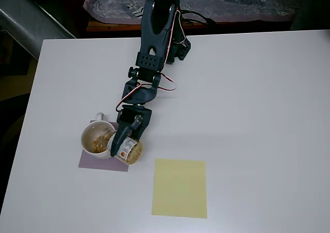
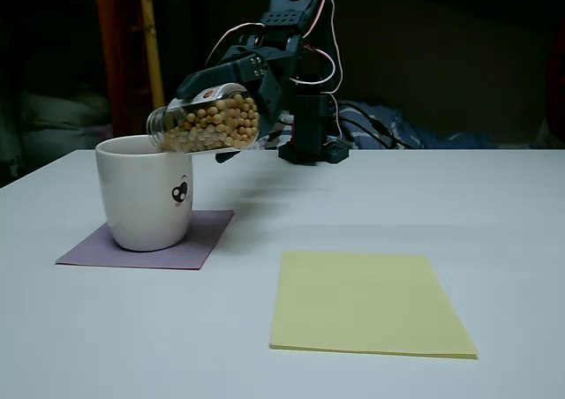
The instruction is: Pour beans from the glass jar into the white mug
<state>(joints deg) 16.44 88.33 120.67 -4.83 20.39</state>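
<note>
Gripper (image 2: 231, 79) jaws are clamped on the jar (image 2: 205, 123), which is held tilted almost on its side above the table (image 2: 494, 205). In the fixed view, the jar mouth points left and sits slightly lower than its base, directly over the right part of the mug (image 2: 146, 205) rim. Beans (image 2: 216, 125) are seen filling most of the jar, up to the neck. In the overhead view, the jar (image 1: 129, 149) overlaps the right edge of the mug (image 1: 98, 138), and beans (image 1: 94, 138) are visible inside the mug. The mug stands upright on a purple mat (image 2: 146, 247) at the left of the table, with its dark mark facing the near side. A yellow sheet (image 2: 366, 304) lies flat to the right of the mat, apart from it. The arm (image 1: 154, 52) reaches in from the far side.
</note>
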